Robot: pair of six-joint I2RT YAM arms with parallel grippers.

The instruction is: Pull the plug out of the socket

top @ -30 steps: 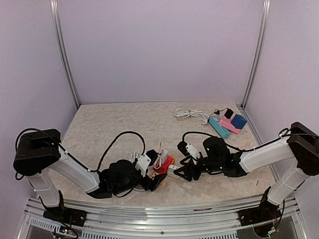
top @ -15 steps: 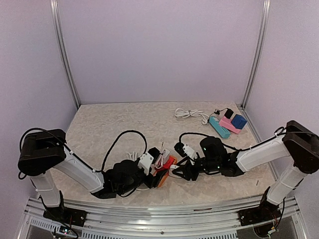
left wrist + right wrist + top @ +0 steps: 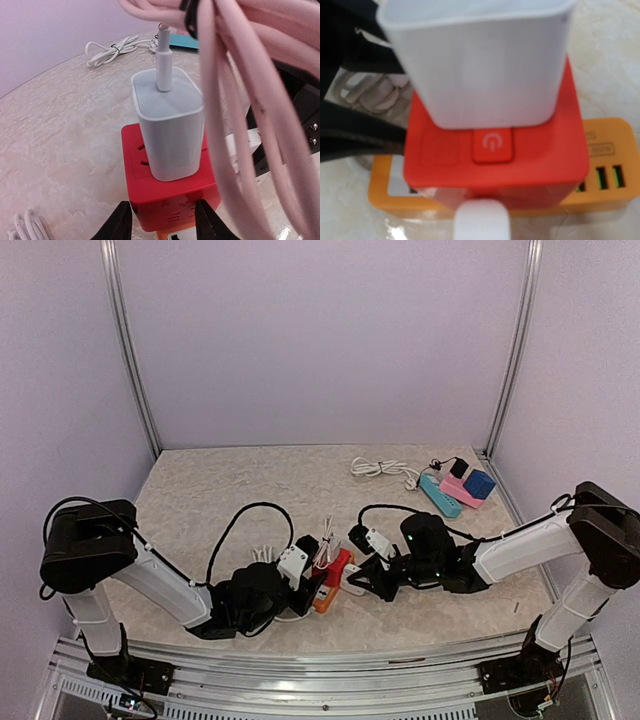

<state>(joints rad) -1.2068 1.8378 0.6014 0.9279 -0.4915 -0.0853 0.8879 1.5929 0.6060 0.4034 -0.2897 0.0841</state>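
A red socket cube (image 3: 337, 563) on an orange base lies at the table's front middle. A white charger (image 3: 170, 130) with a pink cable (image 3: 235, 100) sits in its top face. My left gripper (image 3: 162, 222) is part open at the socket (image 3: 170, 197), one black finger near each side. A second white plug (image 3: 350, 580) sticks out of the socket's side toward the right arm. My right gripper (image 3: 362, 582) is closed round that plug (image 3: 481, 222), which fills the bottom of the right wrist view; its fingers are out of that view. The power button (image 3: 492, 145) faces it.
A teal power strip (image 3: 440, 495), a pink one with a blue cube (image 3: 478, 483) and a coiled white cable (image 3: 378, 468) lie at the back right. Another white cable coil (image 3: 265, 553) lies left of the socket. A black cable (image 3: 240, 520) loops over the left arm.
Both grippers have moved in on the socket from either side and narrowed their jaws. The socket has shifted slightly toward the back.
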